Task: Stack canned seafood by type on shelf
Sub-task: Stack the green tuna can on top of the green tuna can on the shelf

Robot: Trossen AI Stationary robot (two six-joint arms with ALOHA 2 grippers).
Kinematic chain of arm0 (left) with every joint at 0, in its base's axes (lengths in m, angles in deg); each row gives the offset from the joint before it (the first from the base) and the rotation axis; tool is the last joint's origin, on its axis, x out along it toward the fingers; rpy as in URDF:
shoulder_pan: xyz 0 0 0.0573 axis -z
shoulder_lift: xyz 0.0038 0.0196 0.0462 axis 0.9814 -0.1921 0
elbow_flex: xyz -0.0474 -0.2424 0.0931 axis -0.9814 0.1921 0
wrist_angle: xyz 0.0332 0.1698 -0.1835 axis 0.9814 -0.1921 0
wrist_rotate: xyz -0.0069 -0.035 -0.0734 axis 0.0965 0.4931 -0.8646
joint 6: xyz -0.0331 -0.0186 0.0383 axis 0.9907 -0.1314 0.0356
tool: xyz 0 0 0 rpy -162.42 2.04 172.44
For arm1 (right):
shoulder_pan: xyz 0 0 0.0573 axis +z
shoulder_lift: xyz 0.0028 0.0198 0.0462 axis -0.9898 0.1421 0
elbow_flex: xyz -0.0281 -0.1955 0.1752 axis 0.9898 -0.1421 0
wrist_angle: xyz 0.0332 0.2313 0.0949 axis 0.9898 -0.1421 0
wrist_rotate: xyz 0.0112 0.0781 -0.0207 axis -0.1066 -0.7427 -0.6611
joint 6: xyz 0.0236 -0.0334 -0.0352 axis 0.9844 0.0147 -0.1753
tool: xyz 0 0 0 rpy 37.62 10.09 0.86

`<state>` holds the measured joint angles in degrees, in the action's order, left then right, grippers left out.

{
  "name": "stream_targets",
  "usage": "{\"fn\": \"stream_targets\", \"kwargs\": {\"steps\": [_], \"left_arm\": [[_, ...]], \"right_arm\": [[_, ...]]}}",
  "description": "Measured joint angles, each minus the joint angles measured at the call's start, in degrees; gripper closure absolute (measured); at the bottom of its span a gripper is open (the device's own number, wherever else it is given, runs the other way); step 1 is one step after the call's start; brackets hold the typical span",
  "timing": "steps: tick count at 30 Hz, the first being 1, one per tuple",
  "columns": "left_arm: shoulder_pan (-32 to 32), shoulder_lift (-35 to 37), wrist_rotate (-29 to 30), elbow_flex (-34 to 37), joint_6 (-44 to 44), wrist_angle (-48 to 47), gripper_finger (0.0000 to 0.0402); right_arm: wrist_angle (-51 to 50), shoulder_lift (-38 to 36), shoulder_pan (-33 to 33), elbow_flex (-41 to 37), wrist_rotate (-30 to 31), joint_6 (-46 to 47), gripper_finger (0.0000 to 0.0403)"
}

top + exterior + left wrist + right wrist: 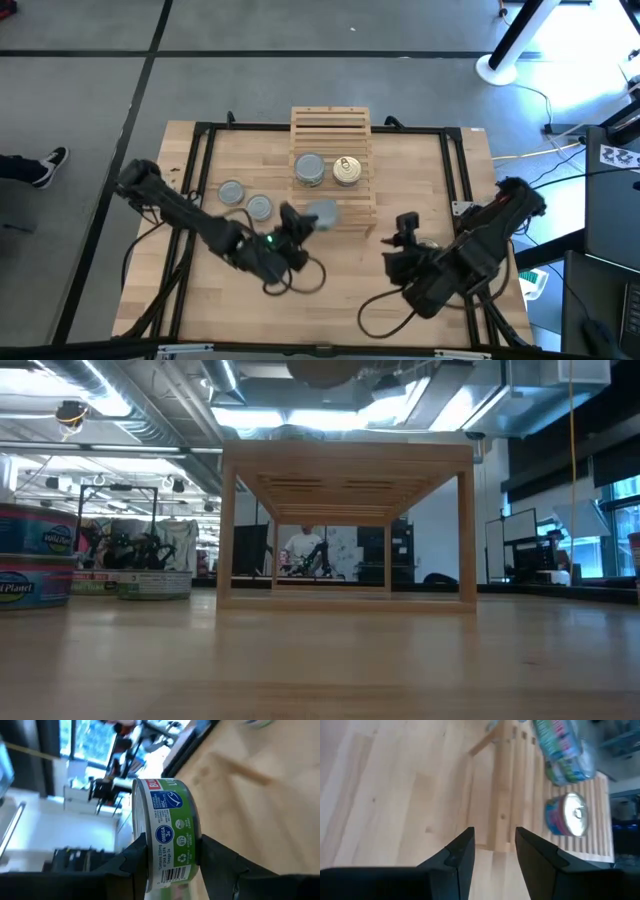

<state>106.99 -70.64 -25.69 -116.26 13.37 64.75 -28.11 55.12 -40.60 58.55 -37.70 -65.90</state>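
The shelf [332,170] is a light slatted rack at the table's far middle. On it stand a grey-topped tin stack [310,168] and a golden-topped tin [347,170]. Two grey-topped tins [231,192] [260,207] rest on the table left of the shelf. My left gripper [312,218] is shut on a green-labelled tin [167,830] by the shelf's near left corner. My right gripper [407,222] hangs open and empty to the right of the shelf's near edge; its wrist view shows the shelf [520,795] and the golden tin [570,815]. My left gripper pinches the green-labelled tin between its two fingers [137,857], one finger on each flat face [196,851], with the labelled side wall showing between them. The fingers come from the table's near left, slanting slightly down. The tin is lifted clear of the table, held roughly level.
In the low view the shelf [345,525] stands as an open frame on legs, with tins [35,555] [155,585] on the table to its left. A black frame [200,160] borders the tabletop. Cables [300,280] lie near the front edge.
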Motion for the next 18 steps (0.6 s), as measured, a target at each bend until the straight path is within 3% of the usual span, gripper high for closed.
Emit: {"fn": "stream_targets", "kwargs": {"steps": [9,14,18], "left_arm": [[-10.3,6.3,1.9,0.0,-2.6,-5.2,0.0261],[-14.8,6.3,-3.6,0.0,-4.0,-6.3,0.0261],[-16.6,6.1,-4.2,0.0,-3.4,-8.5,0.0261]], "right_arm": [[23.9,-14.3,0.0,-27.9,3.2,-1.5,0.026],[38.5,-19.6,0.0,-41.0,2.2,-1.5,0.026],[44.6,-21.2,0.0,-47.0,2.1,-1.5,0.026]]}}
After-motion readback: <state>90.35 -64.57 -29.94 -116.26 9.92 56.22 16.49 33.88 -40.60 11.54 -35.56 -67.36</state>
